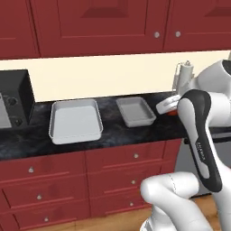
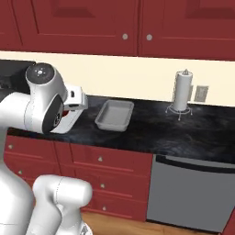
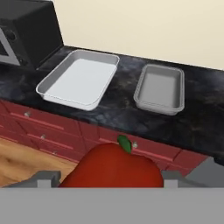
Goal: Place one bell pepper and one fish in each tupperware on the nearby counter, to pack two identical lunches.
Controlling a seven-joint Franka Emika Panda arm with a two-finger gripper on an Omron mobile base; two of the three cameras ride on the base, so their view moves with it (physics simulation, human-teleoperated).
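counter (image 1: 117,131): larger tupperware (image 1: 75,121) left | smaller tupperware (image 1: 136,111) right | toaster oven (image 1: 16,97) far left

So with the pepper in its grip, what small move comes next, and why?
Probably carry the bell pepper forward over a tupperware. The gripper holds it short of the counter, above the drawers, and both trays look empty.

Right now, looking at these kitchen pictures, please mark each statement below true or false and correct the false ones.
1. Both tupperware trays, the larger and the smaller, are empty. True.
2. The claw holds a red bell pepper. True.
3. A fish lies in the smaller tray. False: nothing is in it.
4. The trays sit on the floor. False: they rest on the black counter.
5. A paper towel holder stands on the counter. True.
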